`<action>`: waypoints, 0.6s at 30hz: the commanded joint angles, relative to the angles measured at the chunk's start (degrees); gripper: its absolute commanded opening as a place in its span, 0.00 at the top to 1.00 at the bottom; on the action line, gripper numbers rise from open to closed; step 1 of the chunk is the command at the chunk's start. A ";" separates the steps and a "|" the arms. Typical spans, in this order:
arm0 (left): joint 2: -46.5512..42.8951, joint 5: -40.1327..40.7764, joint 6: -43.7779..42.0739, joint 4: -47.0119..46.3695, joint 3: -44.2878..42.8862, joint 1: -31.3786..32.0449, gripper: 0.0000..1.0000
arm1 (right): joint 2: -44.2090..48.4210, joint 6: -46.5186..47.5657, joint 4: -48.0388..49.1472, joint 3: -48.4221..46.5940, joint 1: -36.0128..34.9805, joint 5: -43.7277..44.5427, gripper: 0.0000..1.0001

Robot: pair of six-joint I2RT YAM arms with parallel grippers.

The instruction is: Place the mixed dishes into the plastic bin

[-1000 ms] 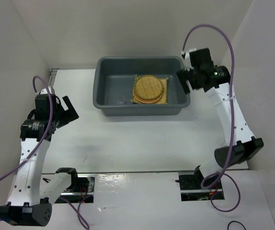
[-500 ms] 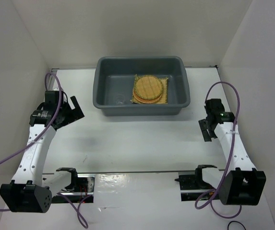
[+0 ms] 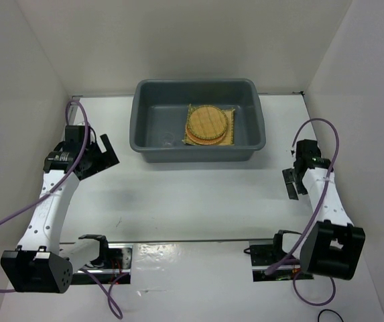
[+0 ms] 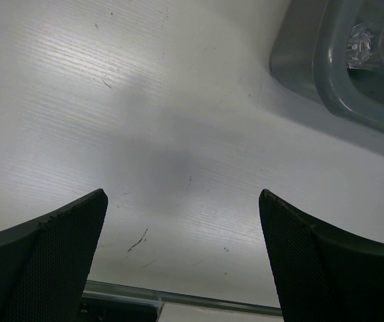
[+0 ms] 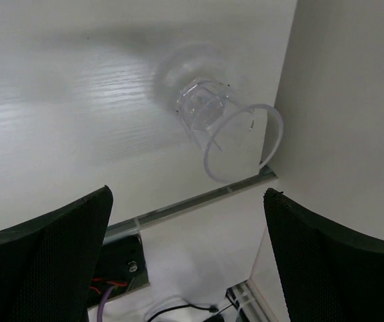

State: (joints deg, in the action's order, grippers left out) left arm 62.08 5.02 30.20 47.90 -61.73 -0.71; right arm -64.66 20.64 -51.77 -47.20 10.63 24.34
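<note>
**Right arm back from the bin; both pincers empty**

Since a second ago the right arm has swung away from the bin's right rim and come down over the right side of the table. The left arm has edged a little lower. Nothing in the bin has shifted.

On the left, the left gripper hangs over bare table near the bin's near-left corner. Its wrist view shows the fingers spread wide with nothing between them.

The plastic bin sits at the far middle of the table, its long axis running left to right. In its left half is a small clear glass; how it lies I cannot tell. To the right of it the yellow mat lies flat on the floor of the bin, its edges nearly square with the walls. The woven discs are stacked on the mat, the lower one showing only as a sliver at the left edge.

On the right, the right gripper is likewise wide open and holds nothing. Its wrist view looks down on a second glass cup, standing upright on the table, apart from both fingers. The cup's long axis runs diagonally in that view, base to the upper left, open mouth to the lower right, near the side wall.
</note>
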 commanded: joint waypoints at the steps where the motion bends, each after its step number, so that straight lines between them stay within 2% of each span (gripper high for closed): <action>1: -0.12 -0.97 -0.31 -1.58 0.04 0.10 0.00 | -5.44 1.68 3.08 0.44 4.12 -3.94 0.02; 6: 0.41 -0.97 -0.31 -1.58 0.04 0.10 0.00 | -9.52 6.15 3.08 0.27 9.66 -8.86 0.04; 11: 0.41 -0.36 -0.31 -2.11 0.04 0.10 0.00 | -12.94 7.74 3.77 0.88 10.28 -9.40 0.05; 13: 0.41 -0.36 -0.31 -2.11 0.04 0.10 0.00 | -13.73 8.53 4.56 0.88 10.28 -10.01 0.11; 14: 0.41 -0.36 -0.31 -2.11 0.04 0.10 0.00 | -14.78 9.23 5.35 0.88 10.28 -10.01 0.15; 15: 0.41 0.16 -0.31 -2.11 0.04 0.10 0.00 | -15.49 9.24 5.36 0.88 10.28 -10.53 0.32; 18: 0.41 0.78 -0.31 -2.11 0.56 0.10 0.00 | -17.16 9.85 5.98 0.27 10.28 -11.15 0.68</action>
State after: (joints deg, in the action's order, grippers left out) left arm 62.57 4.71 30.20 47.48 -61.71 -0.67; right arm -80.66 29.36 -48.47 -46.98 20.62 14.72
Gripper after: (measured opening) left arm 0.999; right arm 0.370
